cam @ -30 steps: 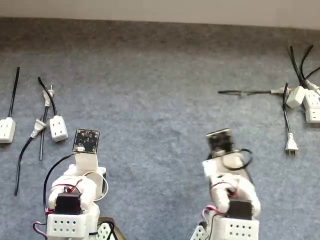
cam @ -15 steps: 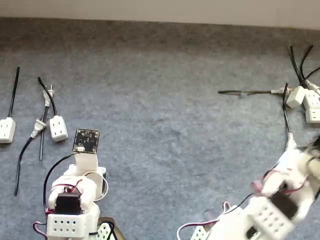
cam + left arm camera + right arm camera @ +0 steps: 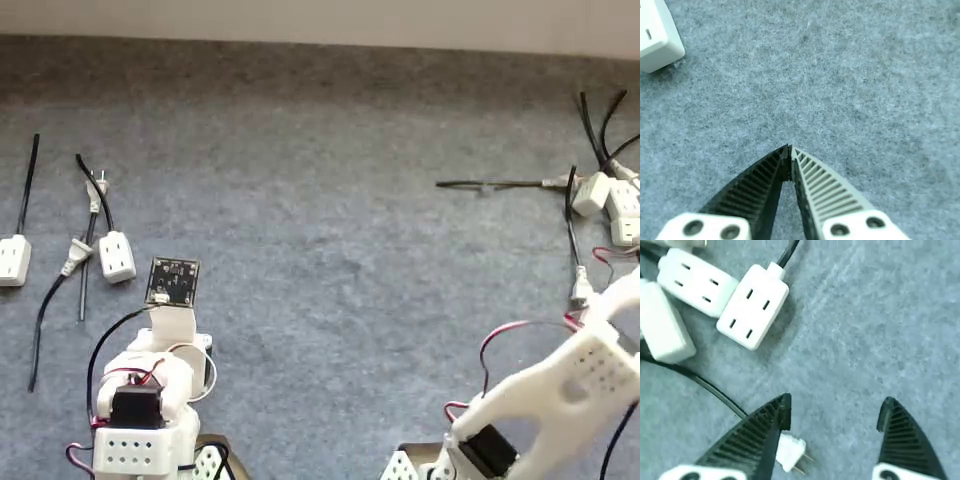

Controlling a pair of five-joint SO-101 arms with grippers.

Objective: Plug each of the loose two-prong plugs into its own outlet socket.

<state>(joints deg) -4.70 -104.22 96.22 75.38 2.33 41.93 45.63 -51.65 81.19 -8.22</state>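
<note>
From above, the left arm (image 3: 148, 390) sits folded at about 7 o'clock on the grey carpet (image 3: 330, 200). The right arm (image 3: 565, 385) stretches from 5 o'clock out toward the 3 o'clock edge.

The left gripper (image 3: 790, 150) has its fingers pressed together tip to tip over bare carpet, with nothing between them. The corner of a white outlet (image 3: 657, 35) lies well beyond the tips and off to one side.

The right gripper (image 3: 836, 400) has its fingers spread wide. A loose plug (image 3: 790, 452), white, lies on the carpet just beside one finger (image 3: 750, 437). It is partly tucked under that finger and sits nearer the wrist than the fingertip. Its two prongs point into the gap between the fingers, and neither finger is clamped on it. Its black cord (image 3: 710, 387) runs away past the same finger.

Beyond the tips, three white blocks lie bunched together. A two-socket outlet (image 3: 752, 307) lies slots up, a second outlet (image 3: 697, 282) lies just beside it, and a third block (image 3: 662, 327) lies farther over.

In the high view this plug sits at about 4 o'clock, at the edge of the right arm. The outlet cluster (image 3: 625, 205) lies past it at 3 o'clock.

Over at 9 o'clock, close beside the left arm, lie a near outlet (image 3: 117, 256), a far outlet (image 3: 12, 259), a grey-white plug (image 3: 72, 260) between them, and a small plug (image 3: 98, 186) farther back.
</note>
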